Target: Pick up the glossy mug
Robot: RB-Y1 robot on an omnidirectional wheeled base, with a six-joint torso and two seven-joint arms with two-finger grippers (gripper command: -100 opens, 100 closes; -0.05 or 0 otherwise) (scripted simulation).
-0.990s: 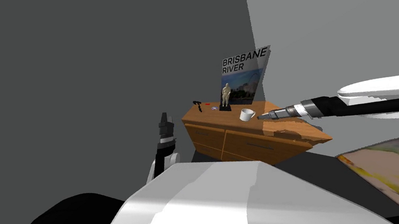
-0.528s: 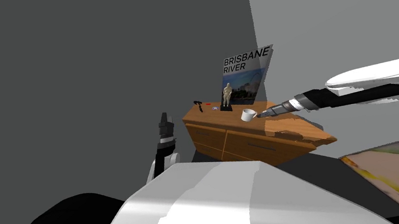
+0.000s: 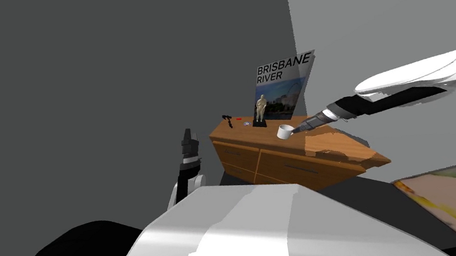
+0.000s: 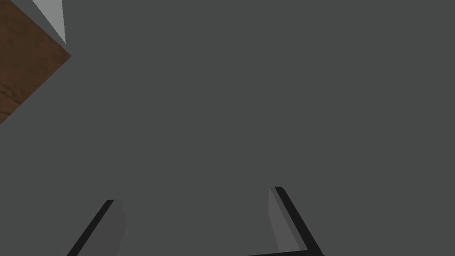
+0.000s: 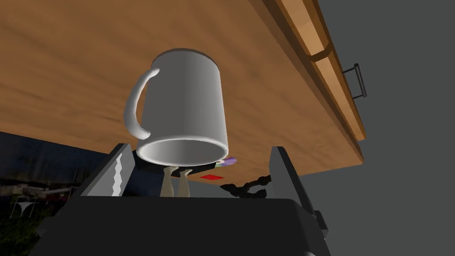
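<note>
Care is needed at the closing: the left gripper (image 3: 187,141) is held up left of the dresser (image 3: 237,159), spread and empty, while the white mug (image 3: 284,131) stands on it between the wide-open, empty fingers of the right gripper (image 3: 296,131). The handle (image 5: 135,106) should be spared so that the round wall is squeezed squarely. Room is open above; the figurine (image 3: 259,112) and poster (image 3: 283,90) beyond are to be avoided.

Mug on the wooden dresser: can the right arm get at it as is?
Probably yes. The right gripper has its fingers open, with the white mug just ahead between them on the dresser top and nothing in between.
</note>
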